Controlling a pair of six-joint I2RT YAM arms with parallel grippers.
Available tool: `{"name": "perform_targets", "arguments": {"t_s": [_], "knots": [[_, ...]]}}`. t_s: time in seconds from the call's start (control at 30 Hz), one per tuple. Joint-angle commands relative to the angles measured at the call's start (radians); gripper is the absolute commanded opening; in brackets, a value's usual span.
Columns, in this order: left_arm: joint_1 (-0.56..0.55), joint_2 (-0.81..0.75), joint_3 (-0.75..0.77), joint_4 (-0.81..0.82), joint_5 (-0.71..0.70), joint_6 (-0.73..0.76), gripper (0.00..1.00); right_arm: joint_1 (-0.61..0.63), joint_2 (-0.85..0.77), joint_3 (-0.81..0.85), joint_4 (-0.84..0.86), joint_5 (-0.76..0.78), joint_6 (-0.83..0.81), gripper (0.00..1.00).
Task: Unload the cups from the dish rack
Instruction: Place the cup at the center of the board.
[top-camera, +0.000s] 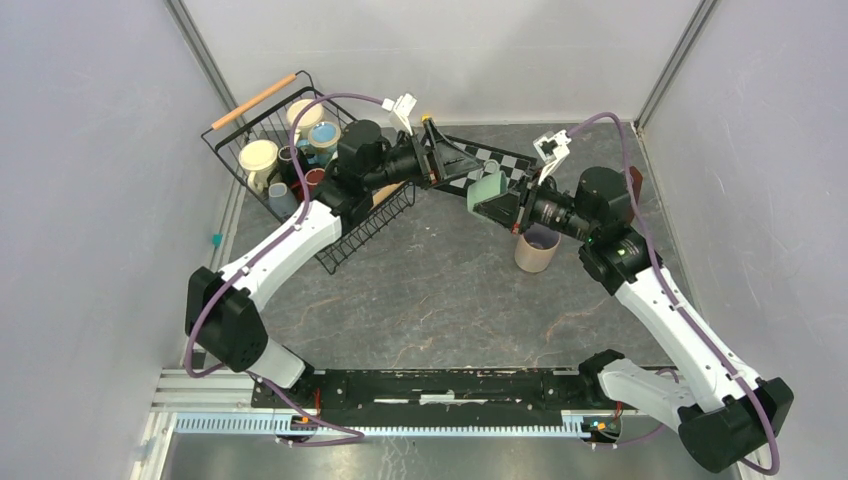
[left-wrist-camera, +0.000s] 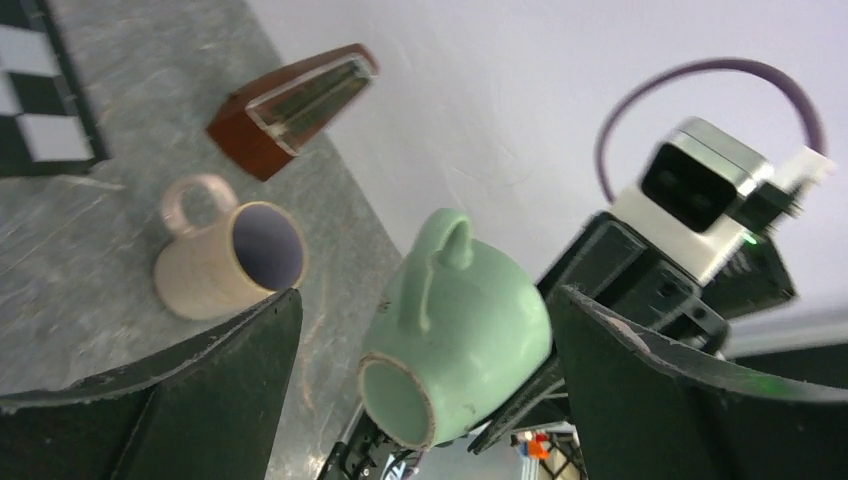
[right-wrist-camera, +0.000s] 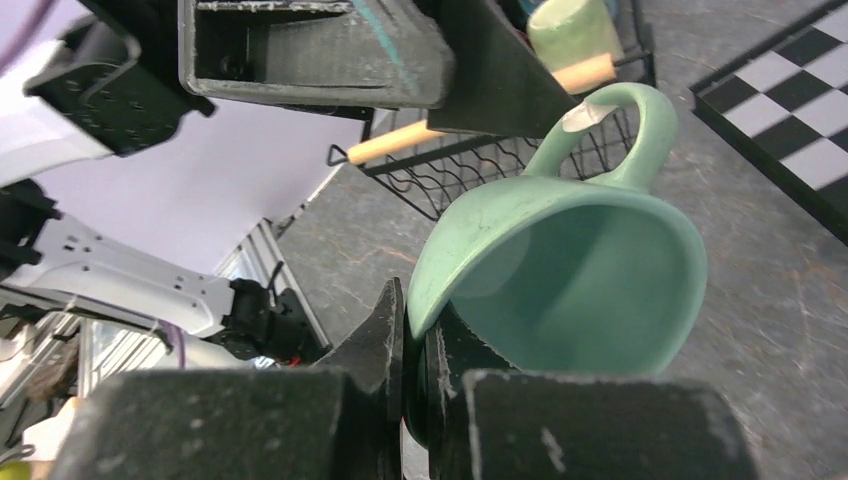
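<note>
Overhead view: the dish rack (top-camera: 365, 235) sits at 10 o'clock on the bench (top-camera: 420, 290) with several cups inside, among them a cream cup (top-camera: 258, 155) and a teal cup (top-camera: 323, 135). One beige-pink mug (top-camera: 536, 258) stands upright on the bench at 3 o'clock. The light green mug (top-camera: 488, 190) is in the air at about 1 o'clock, in front of the checkered board (top-camera: 500, 160). The right gripper (right-wrist-camera: 418, 335) holds it, fingers narrow and pinching the mug wall at the rim. The mug lies tilted on its side, mouth toward the right wrist camera and handle away from it. The left gripper (left-wrist-camera: 425, 300) has its fingers wide and holds nothing; they flank the green mug close on both sides, apart from it as far as the left wrist view shows. Judged step: the right arm takes the green mug down to the bench. To do it well, the left arm should draw straight back toward the rack first, because the right wrist view shows one left finger just above the handle, and a sideways move could catch it. The right wrist should then roll until the base faces down. Bare bench beside the beige-pink mug looks the best spot, near it but not touching, and off the board. A rim pinch gives little hold against twisting, so the descent should be slow. The fingers should part only once the base rests flat. The brown metronome (left-wrist-camera: 290, 105) stands farther back and looks out of the path.
</note>
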Motion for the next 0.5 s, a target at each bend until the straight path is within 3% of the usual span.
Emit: {"name": "perform_targets", "arguments": {"t_s": [0.0, 0.23, 0.47], "knots": [[0.0, -0.063, 0.09, -0.288, -0.17, 0.151, 1.0, -0.004, -0.004, 0.095, -0.087, 0.105, -0.106, 0.0], [0.004, -0.129, 0.21, -0.728, -0.542, 0.286, 1.0, 0.02, 0.049, 0.184, -0.303, 0.306, -0.231, 0.0], [0.007, -0.209, 0.26, -0.977, -0.722, 0.312, 1.0, 0.13, 0.156, 0.233, -0.43, 0.533, -0.323, 0.0]]}}
